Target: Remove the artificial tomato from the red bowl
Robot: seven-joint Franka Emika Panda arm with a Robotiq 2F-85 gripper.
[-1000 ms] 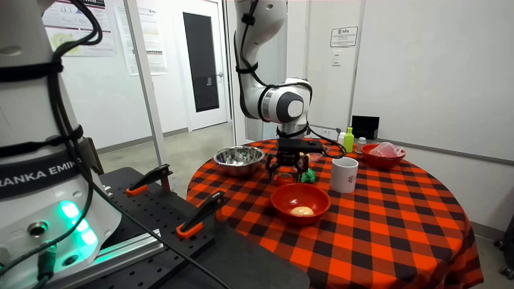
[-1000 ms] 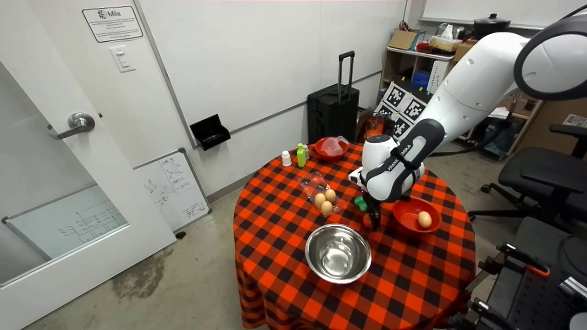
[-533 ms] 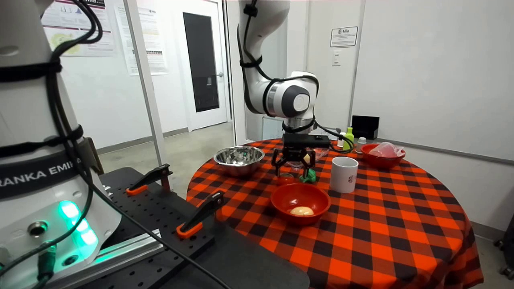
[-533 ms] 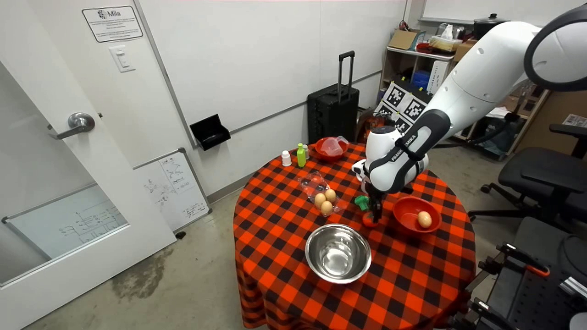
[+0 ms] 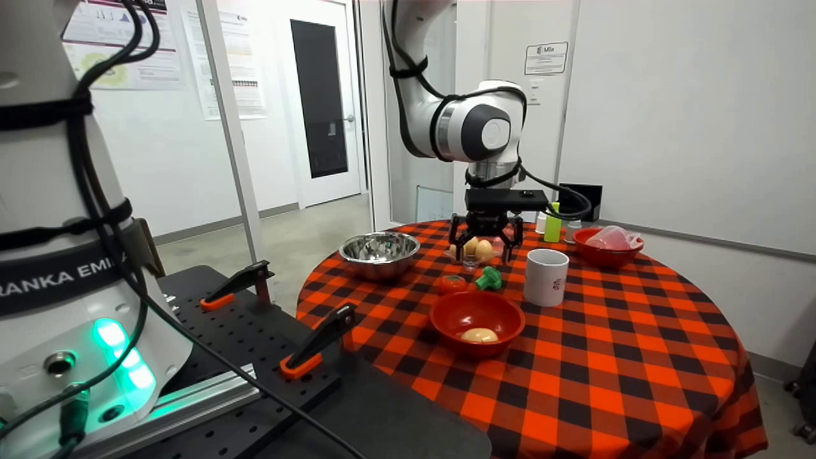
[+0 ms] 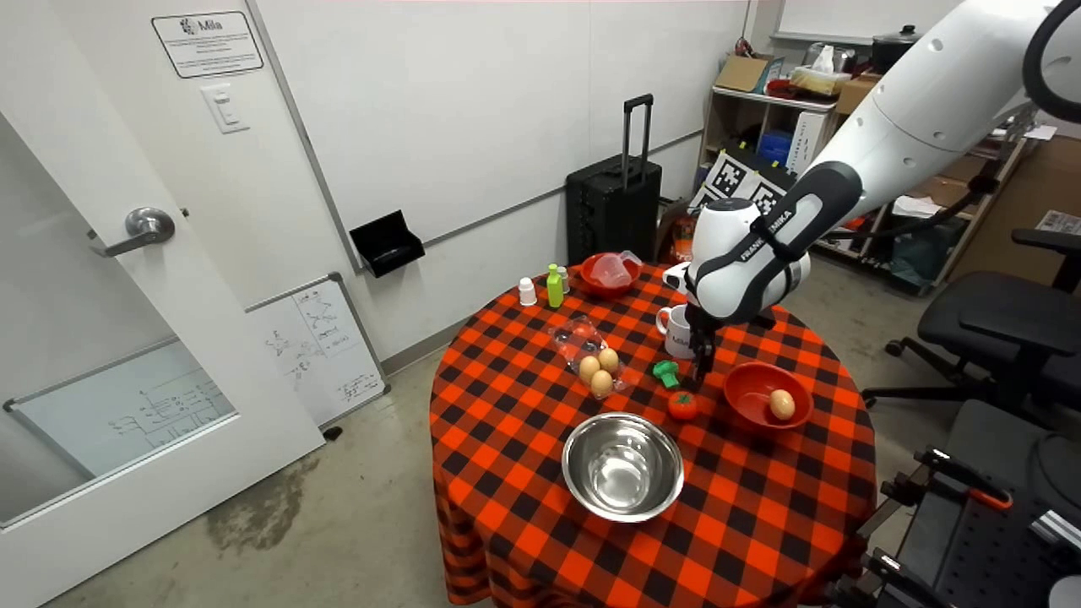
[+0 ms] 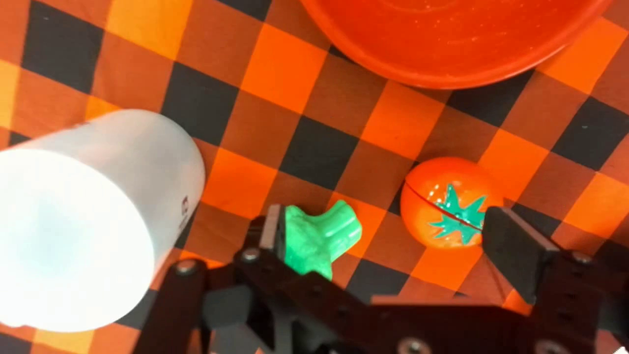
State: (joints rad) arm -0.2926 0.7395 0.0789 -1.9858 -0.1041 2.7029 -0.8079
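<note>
The artificial tomato (image 5: 451,285) is red with a green leaf star and lies on the checkered cloth, outside the red bowl (image 5: 475,307). Tomato (image 6: 682,406) and bowl (image 6: 750,382) also show in the other camera's exterior view, side by side and apart. The bowl holds an egg (image 6: 782,404). My gripper (image 5: 483,256) is open and empty, raised above the table. In the wrist view the gripper's fingers (image 7: 393,238) are wide apart. The right finger overlaps the tomato (image 7: 444,199) in sight, and the bowl's rim (image 7: 442,81) shows at the top.
A green toy broccoli (image 7: 319,236) lies beside the tomato. A white mug (image 5: 546,280) stands close by. A steel bowl (image 6: 623,507), several eggs (image 6: 601,384) by clear packaging, bottles (image 6: 554,287) and another red bowl (image 6: 595,290) with a plastic item stand around.
My gripper has risen from around the tomato and shifted toward the mug's side, staying open. The tomato stays on the cloth and is now in plain sight, as is the mug.
</note>
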